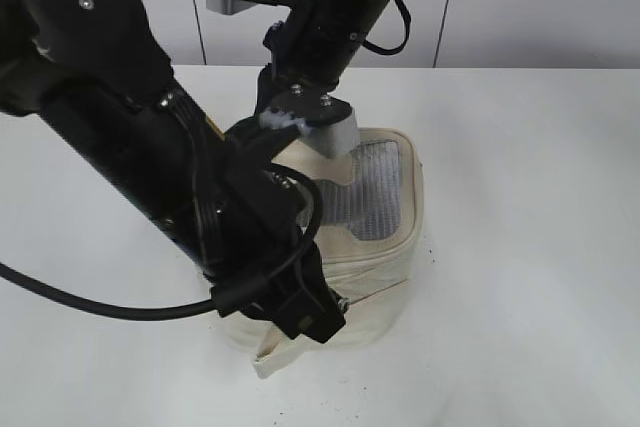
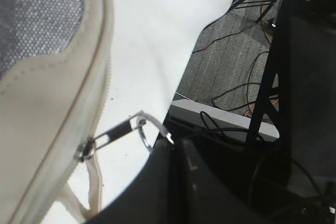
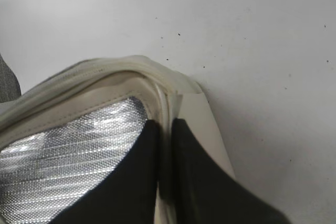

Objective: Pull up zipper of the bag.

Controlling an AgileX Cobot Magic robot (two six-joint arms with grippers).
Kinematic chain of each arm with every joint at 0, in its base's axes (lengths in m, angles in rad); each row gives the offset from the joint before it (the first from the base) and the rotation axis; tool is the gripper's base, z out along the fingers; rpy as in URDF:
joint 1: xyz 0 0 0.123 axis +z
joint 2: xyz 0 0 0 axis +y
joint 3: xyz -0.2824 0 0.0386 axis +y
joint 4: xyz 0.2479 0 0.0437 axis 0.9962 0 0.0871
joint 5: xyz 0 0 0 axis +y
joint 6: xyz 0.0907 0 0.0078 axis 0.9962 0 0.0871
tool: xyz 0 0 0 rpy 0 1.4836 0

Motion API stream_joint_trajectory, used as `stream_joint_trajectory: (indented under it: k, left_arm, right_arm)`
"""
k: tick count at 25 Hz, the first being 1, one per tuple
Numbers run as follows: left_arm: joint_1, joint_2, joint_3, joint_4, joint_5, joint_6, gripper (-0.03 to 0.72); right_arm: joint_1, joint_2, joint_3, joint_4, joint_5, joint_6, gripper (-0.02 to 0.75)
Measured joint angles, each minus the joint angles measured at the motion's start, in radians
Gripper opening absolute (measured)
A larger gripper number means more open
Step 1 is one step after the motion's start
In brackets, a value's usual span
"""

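The cream bag [image 1: 385, 267] stands mid-table, its grey mesh top panel [image 1: 375, 192] facing up. My left gripper [image 1: 325, 319] is at the bag's near side. In the left wrist view it [image 2: 174, 142] is shut on the silver ring pull [image 2: 143, 127] of the zipper, drawn taut away from the slider [image 2: 85, 149] on the bag's edge [image 2: 63, 103]. My right gripper [image 1: 300, 132] is at the far-left edge of the top. In the right wrist view it [image 3: 165, 129] is shut on the bag's zip rim [image 3: 163, 85] beside the mesh [image 3: 73, 156]. A second slider is not visible.
The white table [image 1: 520, 247] surrounds the bag. A loose cream strap flap [image 1: 272, 359] hangs at the bag's front bottom. My left arm [image 1: 150, 157] crosses over the bag's left side. The left wrist view shows the table edge, floor cables [image 2: 231, 66] and a black frame.
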Motion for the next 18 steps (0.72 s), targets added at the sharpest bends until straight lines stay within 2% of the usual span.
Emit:
stream_joint_trajectory:
  k: [3, 6, 8, 10, 12, 18]
  left_arm:
    - [-0.006, -0.020, 0.000, 0.048, 0.012, -0.087, 0.071]
    - [-0.007, -0.073, 0.000, 0.101, 0.010, -0.129, 0.215]
    - [-0.004, -0.123, 0.000, 0.124, -0.017, -0.137, 0.332]
    - [0.007, -0.169, 0.000, 0.139, -0.066, -0.140, 0.420]
    - [0.022, -0.212, 0.000, 0.151, -0.120, -0.141, 0.471]
    - [0.126, -0.226, -0.024, 0.202, -0.197, -0.143, 0.502]
  right_arm:
    - [0.000, 0.000, -0.004, -0.004, -0.004, 0.041, 0.184]
    - [-0.001, 0.000, -0.005, -0.020, -0.005, 0.100, 0.414]
    - [-0.002, 0.000, -0.016, -0.028, -0.006, 0.147, 0.507]
    - [-0.002, 0.000, -0.034, -0.032, -0.007, 0.182, 0.545]
    - [-0.002, 0.000, -0.058, -0.049, -0.007, 0.208, 0.559]
    - [-0.017, -0.001, -0.119, -0.167, -0.007, 0.321, 0.568]
